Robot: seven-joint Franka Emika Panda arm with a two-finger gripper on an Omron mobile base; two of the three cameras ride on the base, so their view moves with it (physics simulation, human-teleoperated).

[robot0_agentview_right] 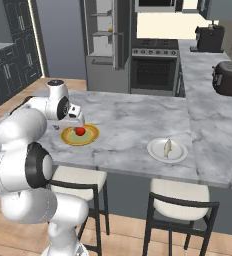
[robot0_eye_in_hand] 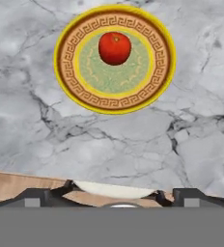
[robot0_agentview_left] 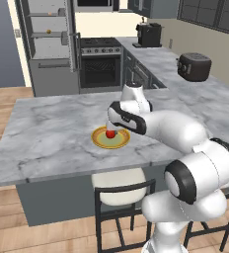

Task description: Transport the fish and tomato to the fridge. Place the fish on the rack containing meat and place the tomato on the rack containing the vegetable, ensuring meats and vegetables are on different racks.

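Glossy red ball-shaped tomato [robot0_eye_in_hand: 115, 48], smooth with a faint stem mark on top, resting on the green centre of a round yellow-rimmed patterned plate [robot0_eye_in_hand: 75, 89], slightly off-centre. Two-finger gripper [robot0_agentview_left: 110, 127] poised above the bench on the stool side of the tomato, jaws spread wide, gripping nothing.

I see the tomato [robot0_eye_in_hand: 115, 48] on a patterned plate [robot0_eye_in_hand: 147, 89] on the bench [robot0_agentview_right: 128, 120]; right of that plate the fish [robot0_agentview_right: 167, 148] lies on another plate [robot0_agentview_right: 155, 152]; the fridge [robot0_agentview_right: 102, 60] stands behind.
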